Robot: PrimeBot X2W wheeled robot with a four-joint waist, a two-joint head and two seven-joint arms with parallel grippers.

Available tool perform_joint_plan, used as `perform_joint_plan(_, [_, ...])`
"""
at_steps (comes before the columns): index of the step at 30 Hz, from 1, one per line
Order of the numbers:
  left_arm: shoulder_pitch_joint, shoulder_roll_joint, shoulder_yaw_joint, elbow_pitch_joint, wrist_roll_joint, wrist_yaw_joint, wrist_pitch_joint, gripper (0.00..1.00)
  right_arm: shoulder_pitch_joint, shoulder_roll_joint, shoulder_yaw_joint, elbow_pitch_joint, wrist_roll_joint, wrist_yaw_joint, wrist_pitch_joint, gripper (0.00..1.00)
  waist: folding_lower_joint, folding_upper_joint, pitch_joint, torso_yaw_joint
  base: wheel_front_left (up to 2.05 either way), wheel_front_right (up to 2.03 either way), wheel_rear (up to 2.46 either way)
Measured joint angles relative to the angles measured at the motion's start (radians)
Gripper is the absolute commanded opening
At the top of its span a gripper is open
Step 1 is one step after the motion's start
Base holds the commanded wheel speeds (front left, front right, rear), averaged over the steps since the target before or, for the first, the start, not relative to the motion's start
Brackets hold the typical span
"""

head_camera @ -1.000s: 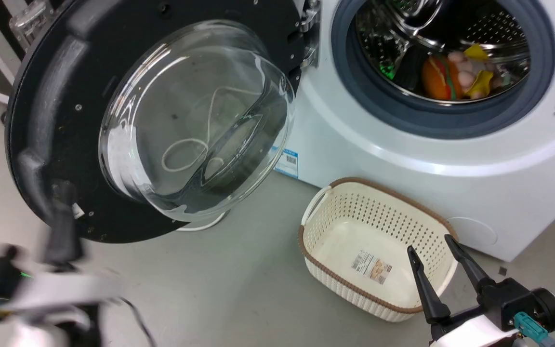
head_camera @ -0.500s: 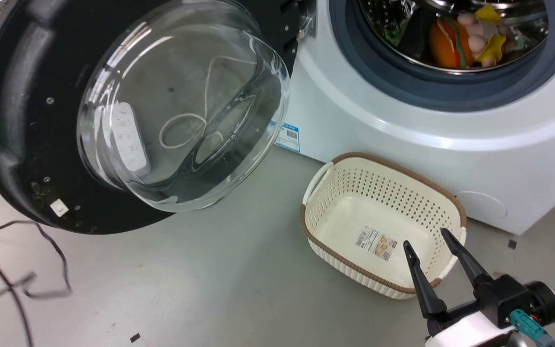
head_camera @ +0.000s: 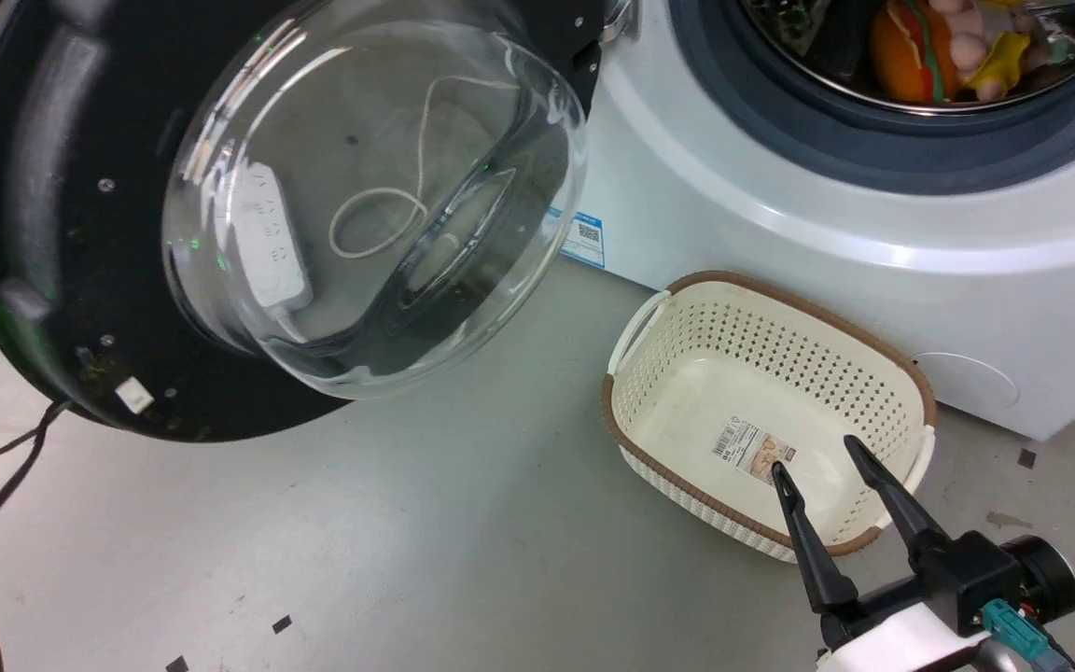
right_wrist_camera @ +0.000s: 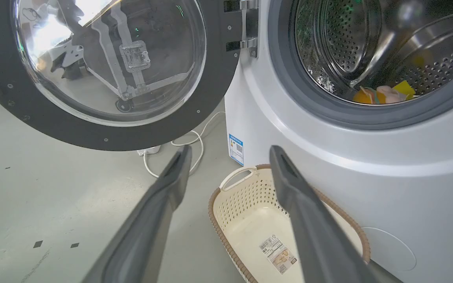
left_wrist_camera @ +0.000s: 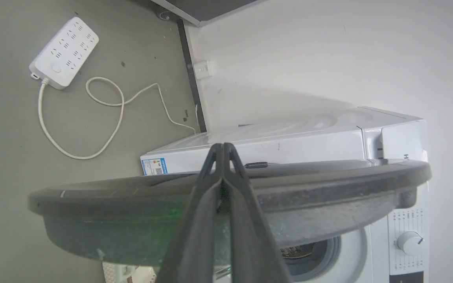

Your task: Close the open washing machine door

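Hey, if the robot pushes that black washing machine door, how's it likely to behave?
The washing machine door will probably swing stiffly about its metal hinge, not flex. Its thick bulging glass window suggests real weight, so expect a slow start. The smooth rim may let the shut left end effector slip.

A glossy black washing machine door [head_camera: 34, 187] with a clear glass window stands beside the white washing machine [head_camera: 780, 243], whose opening is ringed in blue-grey rubber [head_camera: 873, 154]. Inside the machine, orange and yellow toys [head_camera: 911, 51] lie against hole-dotted steel [right_wrist_camera: 340, 43]. Before the machine, a cream perforated basket [head_camera: 761, 350], rimmed in brown, sits on grey floor [head_camera: 463, 523].
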Motion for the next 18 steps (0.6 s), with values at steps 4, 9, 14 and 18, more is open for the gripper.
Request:
perform_joint_plan(4, [0.0,-0.011,0.01,-0.007,-0.09,-0.023,0.11,0.0,-0.002,-0.002,-0.003,0.007,0.0,0.0,-0.01,1.0,0.0,0.0,0.004,0.013,0.0,0.0,0.0])
perform_joint_plan(9, [0.035,-0.039,-0.003,-0.064,-0.179,-0.025,0.262,0.0,-0.003,-0.002,-0.039,0.013,-0.001,0.0,-0.02,1.0,0.0,0.0,-0.016,0.022,0.0,0.0,0.0])
perform_joint_plan(14, [0.133,-0.117,-0.051,-0.195,-0.207,-0.024,0.343,0.0,-0.003,0.004,-0.105,0.016,0.0,0.0,-0.021,1.0,-0.0002,0.0,-0.052,0.019,0.0,0.0,0.0])
perform_joint_plan(18, [0.227,-0.23,-0.119,-0.304,-0.213,-0.015,0.373,0.0,-0.003,0.008,-0.153,0.025,0.001,0.0,-0.021,1.0,-0.0002,0.0,-0.084,0.012,0.0,0.0,0.0])
